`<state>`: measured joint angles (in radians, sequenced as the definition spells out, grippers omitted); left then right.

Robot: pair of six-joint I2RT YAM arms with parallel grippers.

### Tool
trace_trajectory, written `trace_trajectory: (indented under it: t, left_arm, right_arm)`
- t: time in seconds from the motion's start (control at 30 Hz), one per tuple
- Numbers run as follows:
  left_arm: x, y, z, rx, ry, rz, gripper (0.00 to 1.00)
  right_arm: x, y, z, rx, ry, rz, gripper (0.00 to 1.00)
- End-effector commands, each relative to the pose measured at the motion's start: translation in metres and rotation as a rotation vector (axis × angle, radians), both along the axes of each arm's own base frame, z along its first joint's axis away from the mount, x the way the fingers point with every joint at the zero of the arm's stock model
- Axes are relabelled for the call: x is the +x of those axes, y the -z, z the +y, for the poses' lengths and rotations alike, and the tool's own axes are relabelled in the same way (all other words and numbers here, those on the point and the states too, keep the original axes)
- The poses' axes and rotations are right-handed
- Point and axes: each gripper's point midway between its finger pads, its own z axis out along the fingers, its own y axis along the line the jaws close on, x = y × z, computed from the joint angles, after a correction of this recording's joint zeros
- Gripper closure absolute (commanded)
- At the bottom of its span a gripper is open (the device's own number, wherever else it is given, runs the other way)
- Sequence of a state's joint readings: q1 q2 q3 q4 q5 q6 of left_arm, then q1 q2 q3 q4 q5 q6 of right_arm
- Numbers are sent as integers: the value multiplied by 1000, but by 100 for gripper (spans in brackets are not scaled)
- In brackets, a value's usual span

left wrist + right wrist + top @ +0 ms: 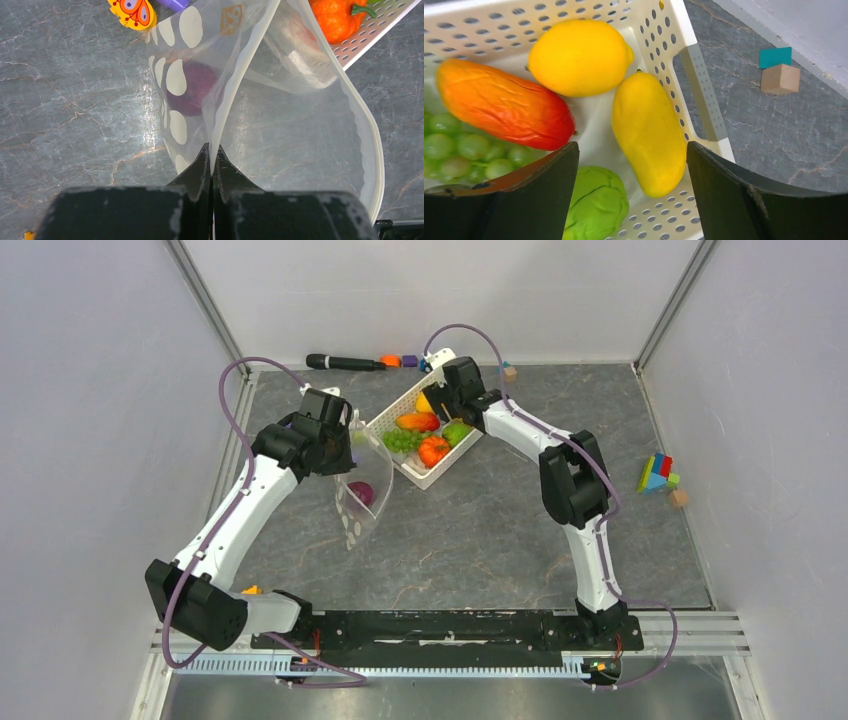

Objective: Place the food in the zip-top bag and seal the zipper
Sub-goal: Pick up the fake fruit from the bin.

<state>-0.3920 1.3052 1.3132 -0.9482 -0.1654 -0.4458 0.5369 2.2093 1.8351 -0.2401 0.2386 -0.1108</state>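
Your left claw [211, 161] is clenched on the mouth edge of the zip-top bag [300, 135], holding it open with a purple piece [192, 92] inside, just ahead of its tips; your right claw [630, 157] is spread wide, gripping nothing, over the white basket [705, 92], the long yellow fruit [649, 135] lying between its fingers [539, 200]. Descend straight and close across that fruit's narrow width; the basket wall sits just beyond one finger, the red-orange piece [504, 105] and green piece [596, 207] crowd the other, so lift vertically first.
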Motion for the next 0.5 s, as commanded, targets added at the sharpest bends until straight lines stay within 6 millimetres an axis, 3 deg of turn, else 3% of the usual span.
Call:
trace_trajectory:
  t: [0.0,0.47]
  left_arm:
    - [2,-7,5,15,7,-25,98]
    - [2,-4,3,12,13,-13,98]
  right_arm:
    - [26,-13,0,-68,-36,-107,17]
    - [47,47,-22,-215,52,-114,24]
